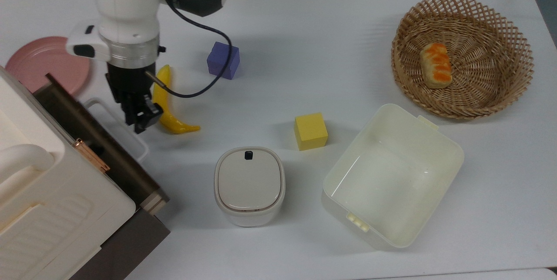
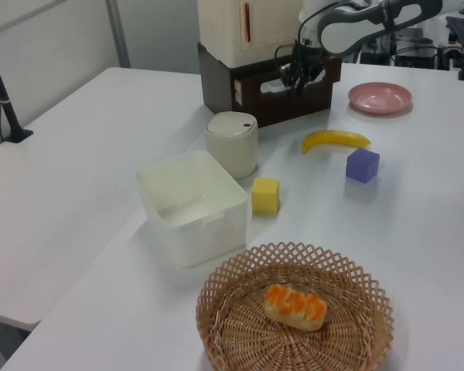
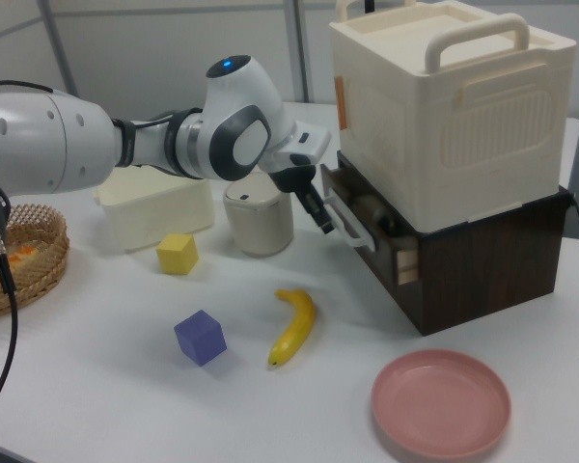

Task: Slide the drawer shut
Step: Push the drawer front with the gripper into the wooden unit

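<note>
The drawer (image 1: 122, 162) sits pushed partway into the dark cabinet under the cream box. Its dark brown front panel stands a short way out from the cabinet face, and a thin strip of light wood (image 3: 405, 262) shows at its side. Its white loop handle (image 1: 140, 145) points towards the table. My gripper (image 1: 141, 118) is partly open and rests against the outer edge of that handle, between the drawer and the banana (image 1: 167, 110). In the right view my gripper (image 3: 320, 217) touches the handle (image 3: 352, 230) from the right view's left. In the left view my gripper (image 2: 294, 77) is at the drawer front (image 2: 313, 81).
A purple cube (image 1: 223, 60), a yellow cube (image 1: 310, 131) and a lidded cream canister (image 1: 249, 185) stand near the drawer. A cream tub (image 1: 439, 134) and a wicker basket (image 1: 500, 23) holding a bread piece are at the top view's right. A pink plate (image 1: 39, 60) lies beside the cabinet.
</note>
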